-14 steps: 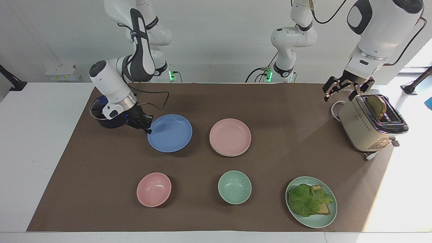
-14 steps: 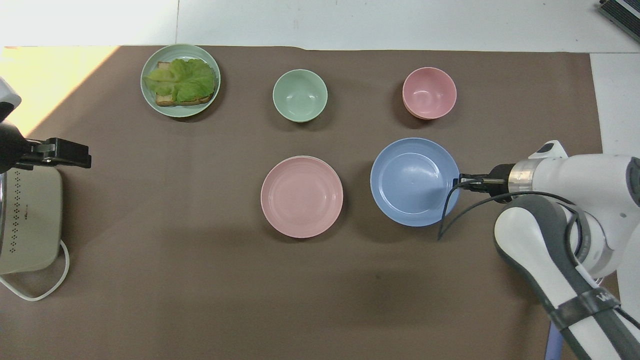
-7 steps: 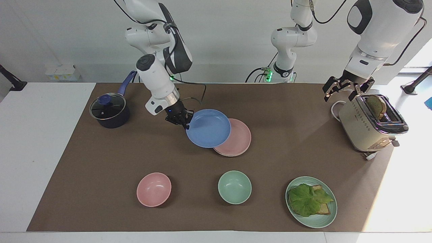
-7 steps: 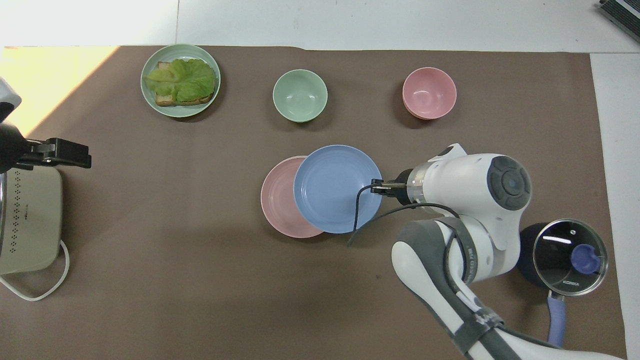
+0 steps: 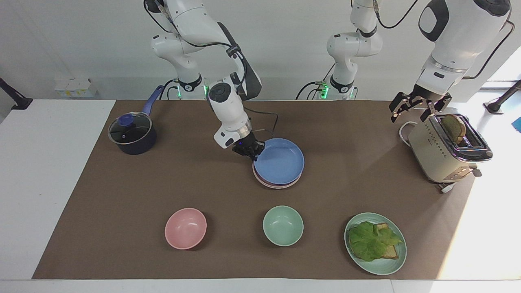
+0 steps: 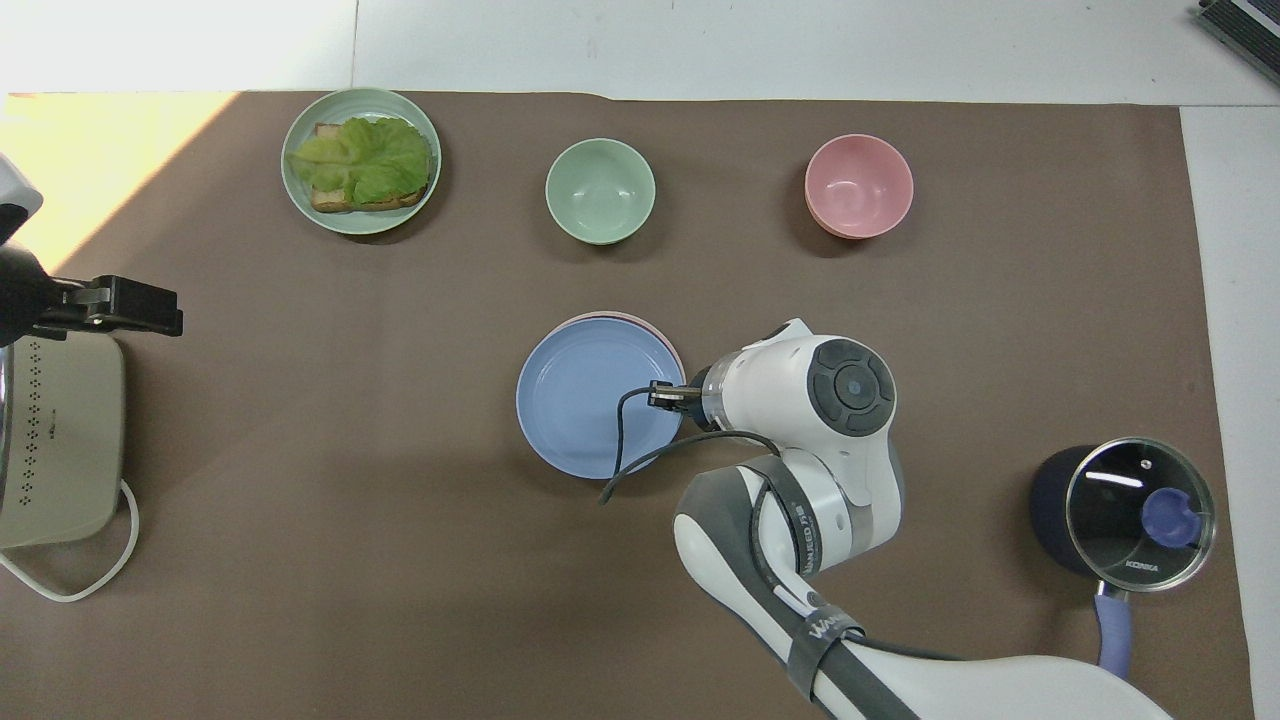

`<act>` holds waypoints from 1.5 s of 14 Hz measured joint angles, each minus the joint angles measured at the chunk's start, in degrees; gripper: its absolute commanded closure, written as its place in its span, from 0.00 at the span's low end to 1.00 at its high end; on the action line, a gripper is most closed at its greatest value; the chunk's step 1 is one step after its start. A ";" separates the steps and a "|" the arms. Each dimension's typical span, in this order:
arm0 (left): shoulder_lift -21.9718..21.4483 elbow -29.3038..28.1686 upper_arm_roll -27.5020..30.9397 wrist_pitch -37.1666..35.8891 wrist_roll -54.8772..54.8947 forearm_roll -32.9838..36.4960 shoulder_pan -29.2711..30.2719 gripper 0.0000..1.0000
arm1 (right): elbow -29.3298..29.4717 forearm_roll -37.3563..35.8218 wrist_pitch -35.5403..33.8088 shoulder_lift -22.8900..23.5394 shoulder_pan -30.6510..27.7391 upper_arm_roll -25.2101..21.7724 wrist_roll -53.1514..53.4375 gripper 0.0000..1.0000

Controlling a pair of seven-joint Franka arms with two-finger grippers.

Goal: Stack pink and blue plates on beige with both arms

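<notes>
The blue plate [image 5: 281, 161] [image 6: 590, 397] lies on top of the pink plate [image 5: 273, 186], in the middle of the brown mat. Only a thin pink rim [image 6: 620, 317] shows around it. The beige plate is hidden under this stack. My right gripper [image 5: 255, 153] [image 6: 660, 396] is low at the blue plate's rim, on the side toward the right arm's end of the table. Its fingers pinch that rim. My left gripper [image 5: 413, 110] [image 6: 130, 308] waits open in the air beside the toaster, holding nothing.
A cream toaster [image 5: 445, 148] with bread in it stands at the left arm's end. A dark pot with a glass lid [image 5: 131, 134] sits at the right arm's end. Farther from the robots are a pink bowl [image 5: 185, 228], a green bowl [image 5: 283, 225] and a green plate with toast and lettuce [image 5: 375, 243].
My right gripper has carried the blue plate from beside the pot across the mat and set it down over the pink plate. The left arm has not moved.
</notes>
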 measured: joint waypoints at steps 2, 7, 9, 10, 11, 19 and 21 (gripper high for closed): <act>0.00 0.00 0.00 0.00 0.00 0.00 0.00 0.00 | 0.27 -1.45 -0.08 -0.01 -0.09 -0.36 0.04 0.00; 0.00 0.00 0.00 -0.01 0.00 0.00 0.00 0.00 | 1.76 -8.21 -6.30 -4.86 -3.68 -1.30 0.07 0.00; 0.00 0.00 0.00 -0.01 0.00 0.00 0.00 0.00 | 2.04 -11.47 -11.46 -9.76 -8.16 -1.42 0.07 0.00; 0.00 0.00 0.00 -0.01 0.00 0.00 0.00 0.00 | 2.07 -13.56 -14.07 -12.34 -10.89 -1.49 0.07 0.00; 0.00 0.00 0.00 -0.01 0.00 0.00 0.00 0.00 | 2.10 -15.08 -16.19 -14.79 -13.85 -1.56 -0.13 0.00; 0.00 0.00 0.00 -0.01 0.00 0.00 0.00 0.00 | 19.00 -17.23 -42.99 -19.32 -28.99 -1.73 -12.83 0.00; 0.00 0.00 0.00 -0.02 0.00 0.00 0.00 0.00 | 23.83 -19.24 -50.11 -18.38 -28.95 -1.33 -12.98 0.00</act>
